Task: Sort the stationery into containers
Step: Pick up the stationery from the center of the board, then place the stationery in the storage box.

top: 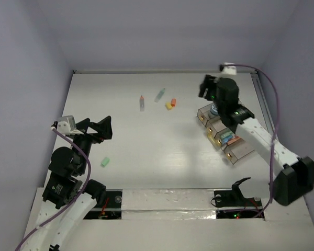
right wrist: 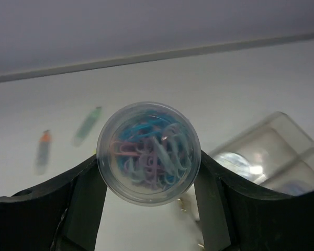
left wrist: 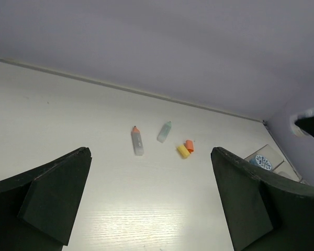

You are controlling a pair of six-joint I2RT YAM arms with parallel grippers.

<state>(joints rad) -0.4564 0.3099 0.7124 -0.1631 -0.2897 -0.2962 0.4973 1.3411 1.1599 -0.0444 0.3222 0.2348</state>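
- As the right gripper point(right wrist: 146, 161) clamps a clear round tub point(right wrist: 149, 149) between its two dark fingers, a jumble of blue, pink and lilac paper clips shows through the tub's face. Any lettering on it is lost in the blur.
- Seen from overhead, that gripper hangs at about 2 o'clock on the white table point(top: 146, 172), near the far end of the smoky-brown organiser tray point(top: 239, 152), which lies at 3 o'clock.
- A blue-and-white tub point(top: 214, 110) sits in the tray's farthest compartment, its printed pattern too small to read. Orange and blue pieces point(top: 226, 138) lie in a middle compartment.
- The left gripper point(top: 105, 128) hovers at 9 o'clock, its jaws spread wide with nothing between them.
- At 12 o'clock an orange-capped pen point(top: 142, 102) and a green-capped pen point(top: 160, 94) lie apart on the bare table. Any print on their pale barrels is too fine to make out.
- Just at the green-capped pen's 4 o'clock, a yellow eraser point(top: 168, 105) and an orange eraser point(top: 173, 101) lie touching.
- A lone green eraser point(top: 104, 162) rests at 8 o'clock, near the left gripper and on its 6 o'clock side.
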